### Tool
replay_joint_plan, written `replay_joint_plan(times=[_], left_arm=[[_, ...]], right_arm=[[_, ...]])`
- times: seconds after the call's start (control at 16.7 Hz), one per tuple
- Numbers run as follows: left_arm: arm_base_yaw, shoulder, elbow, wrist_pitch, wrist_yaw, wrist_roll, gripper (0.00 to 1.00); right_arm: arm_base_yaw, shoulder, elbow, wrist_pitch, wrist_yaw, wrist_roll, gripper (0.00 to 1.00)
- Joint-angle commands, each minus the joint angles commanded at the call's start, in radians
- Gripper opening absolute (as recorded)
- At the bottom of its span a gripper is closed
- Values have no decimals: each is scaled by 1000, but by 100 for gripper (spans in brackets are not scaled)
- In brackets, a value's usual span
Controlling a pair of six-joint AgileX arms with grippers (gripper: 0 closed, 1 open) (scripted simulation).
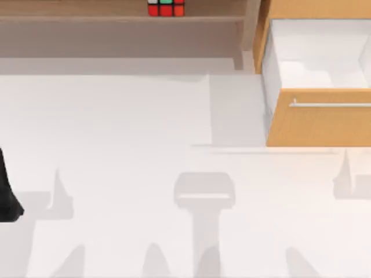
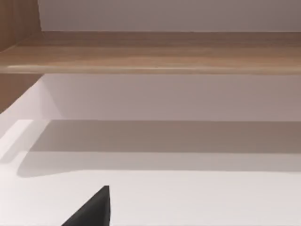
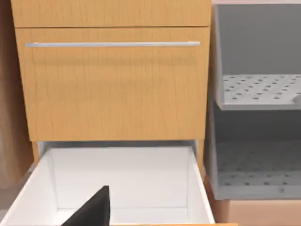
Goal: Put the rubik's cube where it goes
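At the far left edge of the table (image 1: pixel 116 127), near the front, a dark part of my left arm (image 1: pixel 7 191) comes into the top view; I cannot tell from it how that gripper stands. In my left wrist view one black finger (image 2: pixel 91 209) shows over the white surface, and beyond it lies a long wooden shelf (image 2: pixel 150 52) with a wooden side wall at one end.

The table is plain white and smooth, crossed by soft grey shadows (several narrow ones along the near edge, a broader one near the middle). Along its far side runs the wooden shelf (image 1: pixel 116 17), and the rubik's cube (image 1: pixel 166 7) sits on it, a little left of centre, showing a row of red stickers with a green one above. It is well apart from both arms.

At the far right stands a wooden cabinet whose drawer (image 1: pixel 316 55) is pulled open toward the near side; its inside is white, its wooden front (image 1: pixel 319 119) carries a slim metal handle (image 1: pixel 330 105). My right wrist view looks into that open drawer (image 3: pixel 117 188), with a closed drawer front (image 3: pixel 113 84) above it and a grey rack of perforated shelves (image 3: pixel 258 92) beside the cabinet. One black finger (image 3: pixel 91 209) of my right gripper shows there; whether it is spread or closed I cannot tell.
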Motion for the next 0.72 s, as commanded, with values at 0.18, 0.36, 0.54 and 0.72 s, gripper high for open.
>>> replay_joint_plan(times=[0.18,0.36,0.54,0.72], left_arm=[[0,0,0,0,0,0,100],[0,0,0,0,0,0,100],[0,0,0,0,0,0,100],[0,0,0,0,0,0,100]], right_arm=[[86,250,193,86,99,3,100],[192,583,419,185,213,6,100],[310,957,653,286,329,8,100],[429,1321,879,383,441,9,100]])
